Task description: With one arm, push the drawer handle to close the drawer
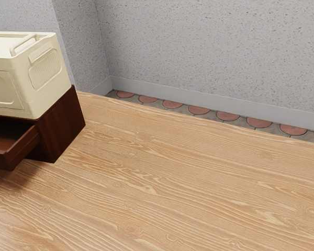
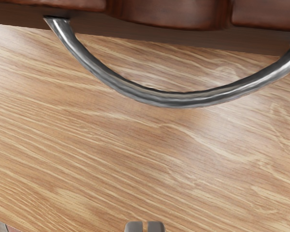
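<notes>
The dark brown drawer point(image 1: 22, 149) stands pulled out of its wooden cabinet point(image 1: 64, 125) at the exterior view's left edge. In the wrist view, a curved metal handle point(image 2: 176, 99) bows outward from the reddish-brown drawer front point(image 2: 169, 12). My gripper point(image 2: 145, 227) has its two grey fingertips side by side with only a thin gap and nothing held. Bare wood shows between them and the handle, so the two appear apart.
A cream storage box point(image 1: 47, 68) sits on top of the cabinet. The wooden table point(image 1: 188, 183) stretches toward the exterior view's right, with a speckled wall point(image 1: 209, 47) and a strip of patterned floor point(image 1: 199, 110) beyond its far edge.
</notes>
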